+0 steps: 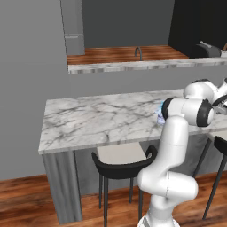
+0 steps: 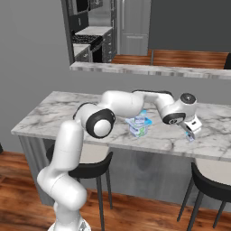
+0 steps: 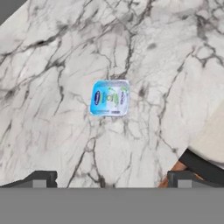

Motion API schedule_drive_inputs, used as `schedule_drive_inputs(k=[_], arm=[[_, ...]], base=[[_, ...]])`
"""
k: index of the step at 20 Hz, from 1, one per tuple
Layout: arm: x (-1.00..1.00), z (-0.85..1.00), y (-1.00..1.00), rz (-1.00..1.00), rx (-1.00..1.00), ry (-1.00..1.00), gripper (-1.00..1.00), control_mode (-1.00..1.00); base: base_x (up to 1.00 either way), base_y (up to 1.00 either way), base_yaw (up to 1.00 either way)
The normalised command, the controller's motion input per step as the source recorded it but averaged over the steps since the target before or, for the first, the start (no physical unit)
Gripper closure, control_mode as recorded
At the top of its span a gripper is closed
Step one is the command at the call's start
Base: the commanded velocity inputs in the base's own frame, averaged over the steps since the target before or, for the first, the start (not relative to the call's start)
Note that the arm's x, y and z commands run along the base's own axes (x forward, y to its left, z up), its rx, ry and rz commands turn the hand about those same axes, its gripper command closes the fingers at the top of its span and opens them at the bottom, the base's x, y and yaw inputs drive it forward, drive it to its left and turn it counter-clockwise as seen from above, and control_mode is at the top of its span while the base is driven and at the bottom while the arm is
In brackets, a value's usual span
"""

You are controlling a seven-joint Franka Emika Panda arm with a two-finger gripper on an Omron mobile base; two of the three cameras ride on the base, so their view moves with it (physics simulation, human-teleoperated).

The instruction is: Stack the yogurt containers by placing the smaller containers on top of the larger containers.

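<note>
Here the gripper (image 2: 191, 133) hangs over a yogurt tub (image 3: 110, 97) near the counter's (image 3: 52, 109) front edge, fingers (image 3: 40, 179) spread wide, apparently lining up a grasp.

Marble counter (image 2: 67, 115) bears stacked yogurt tubs (image 2: 139, 124); a separate small tub (image 3: 110, 98) stands apart.

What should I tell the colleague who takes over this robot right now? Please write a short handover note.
Gripper: open, holding nothing, hanging above one yogurt container that sits alone on the marble counter.
More yogurt containers stand grouped further left on the counter, beside the arm; a small one is already stacked on a larger one.
Left: lower, grasp the lone tub, and stack small on large.
</note>
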Motion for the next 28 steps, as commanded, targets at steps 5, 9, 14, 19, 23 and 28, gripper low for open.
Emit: schedule_drive_inputs(k=[5,9,14,19,23,28], arm=[[0.02,-0.08,-0.03,0.00,0.00,-0.06,-1.00,-1.00],[0.00,-0.06,0.00,0.00,0.00,-0.05,-1.00,-1.00],[0.00,-0.04,0.00,0.00,-0.03,-0.01,-1.00,-1.00],[0.00,0.00,0.00,0.00,-0.07,0.00,-1.00,-1.00],[0.00,0.00,0.01,0.00,-0.09,0.00,-1.00,-1.00],[0.00,-0.02,0.00,0.00,-0.08,0.00,-1.00,-1.00]], base=[[0.00,0.00,0.00],[0.00,0.00,0.00],[0.00,0.00,0.00],[0.00,0.00,0.00],[0.00,0.00,0.00],[0.00,0.00,0.00]])
